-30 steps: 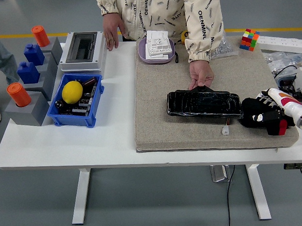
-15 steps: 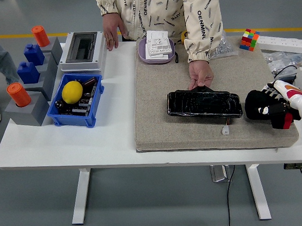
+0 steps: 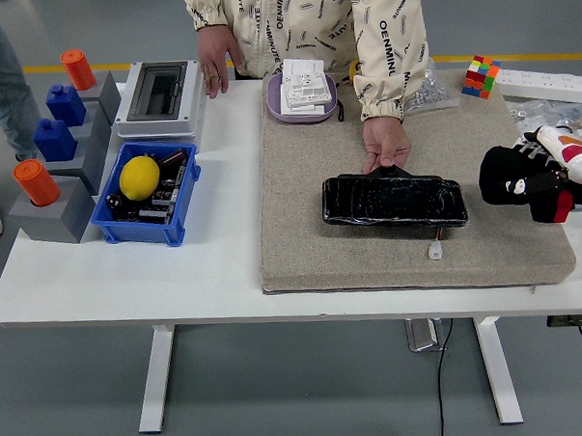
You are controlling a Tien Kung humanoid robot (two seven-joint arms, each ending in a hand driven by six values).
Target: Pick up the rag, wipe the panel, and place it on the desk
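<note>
Evidently the pick-up is done: the right robot hand [image 3: 529, 183] clutches the black rag [image 3: 504, 177] above the mat's right end. Next, carry it left onto the person-steadied black panel [image 3: 394, 201].

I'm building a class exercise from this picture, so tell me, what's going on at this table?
The robot's right hand holds a black rag off the right side of the beige mat. A person across the table steadies a black panel on the mat with one hand, the other hand resting by a grey box. The rag isn't touching the panel. The left arm is out of view.
</note>
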